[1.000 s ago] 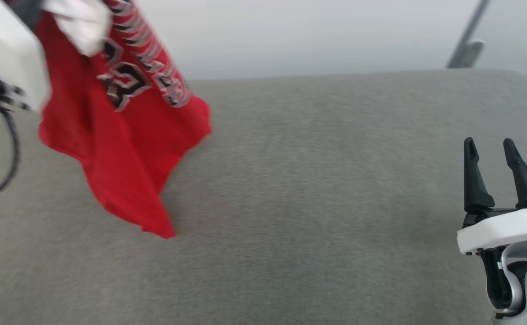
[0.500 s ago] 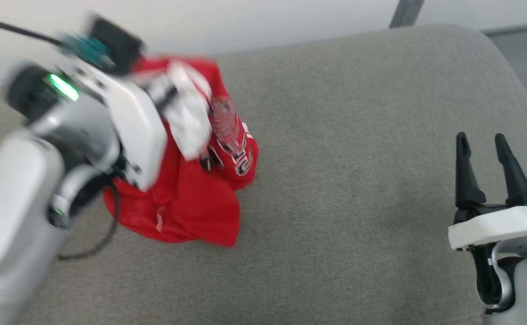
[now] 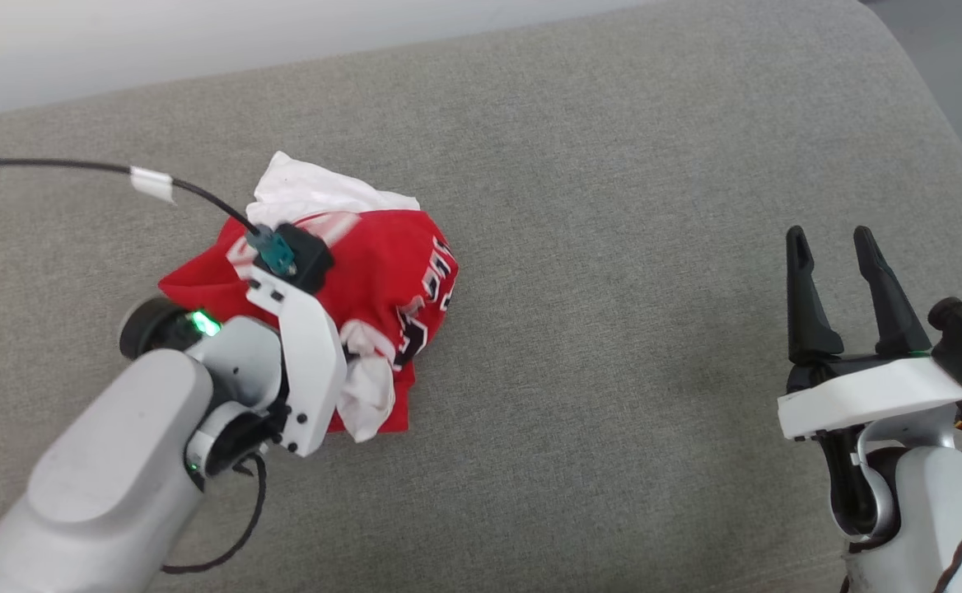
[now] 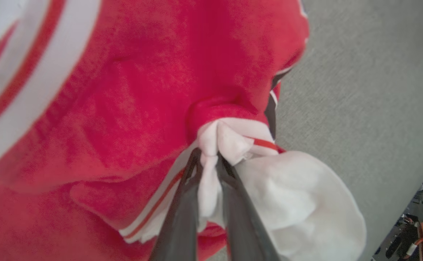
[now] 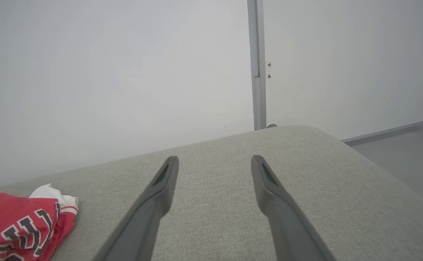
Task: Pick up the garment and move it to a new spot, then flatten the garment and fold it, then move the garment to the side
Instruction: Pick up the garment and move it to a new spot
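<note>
The garment lies bunched on the grey cushion, left of centre in the head view. The left tool is nearer, pinched on a white sleeve fold. The right tool gapes empty, with the heap well apart at its 9 o'clock

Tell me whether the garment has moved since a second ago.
Yes, downward: the garment hung above the grey cushion and now lies heaped on it, the left pincer shut on its white fabric.
</note>
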Robot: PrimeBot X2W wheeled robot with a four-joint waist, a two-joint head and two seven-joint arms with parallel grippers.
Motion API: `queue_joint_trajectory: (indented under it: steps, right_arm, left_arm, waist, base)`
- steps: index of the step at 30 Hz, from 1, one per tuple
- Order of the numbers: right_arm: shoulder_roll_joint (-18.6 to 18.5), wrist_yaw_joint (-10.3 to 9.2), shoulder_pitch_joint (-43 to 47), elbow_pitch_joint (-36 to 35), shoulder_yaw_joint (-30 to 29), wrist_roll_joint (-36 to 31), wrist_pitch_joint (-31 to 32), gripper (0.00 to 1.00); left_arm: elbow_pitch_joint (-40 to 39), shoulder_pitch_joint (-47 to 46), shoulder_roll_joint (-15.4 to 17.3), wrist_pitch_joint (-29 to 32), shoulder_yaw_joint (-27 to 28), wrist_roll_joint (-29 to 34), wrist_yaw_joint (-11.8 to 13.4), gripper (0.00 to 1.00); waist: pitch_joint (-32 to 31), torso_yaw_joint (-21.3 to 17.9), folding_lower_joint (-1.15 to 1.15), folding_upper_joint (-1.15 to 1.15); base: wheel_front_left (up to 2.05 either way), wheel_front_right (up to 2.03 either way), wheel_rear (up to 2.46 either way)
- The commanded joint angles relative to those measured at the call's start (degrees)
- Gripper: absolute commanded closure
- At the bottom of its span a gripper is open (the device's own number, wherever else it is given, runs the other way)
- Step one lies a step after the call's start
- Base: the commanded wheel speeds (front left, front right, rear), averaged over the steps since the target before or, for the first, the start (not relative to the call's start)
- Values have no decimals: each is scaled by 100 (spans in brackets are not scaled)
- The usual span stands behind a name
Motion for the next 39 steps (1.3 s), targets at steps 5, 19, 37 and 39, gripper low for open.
queue_joint_trajectory:
  steps: [5, 19, 37, 39]
  right_arm:
    - [3, 0, -129, 126, 62, 51, -110, 0]
    - [3, 0, -34, 324, 97, -19, -79, 0]
    - [2, 0, 470, 221, 38, -123, -21, 0]
    - [1, 0, 519, 211, 19, -144, -35, 0]
  left_arm:
    - [681, 81, -211, -24, -220, -17, -122, 100]
    - [1314, -8, -451, -963, -77, -266, -304, 0]
    - [-330, 1184, 241, -2698, 820, -337, 312, 0]
    - [-499, 1401, 271, -3039, 959, -341, 412, 0]
  waist:
    - [48, -14, 0, 0]
    - [-343, 245, 0, 0]
    - [-1086, 883, 0, 0]
    - [-1146, 949, 0, 0]
  base:
    - [0, 0, 0]
    - [0, 0, 0]
    - [0, 0, 0]
    - [0, 0, 0]
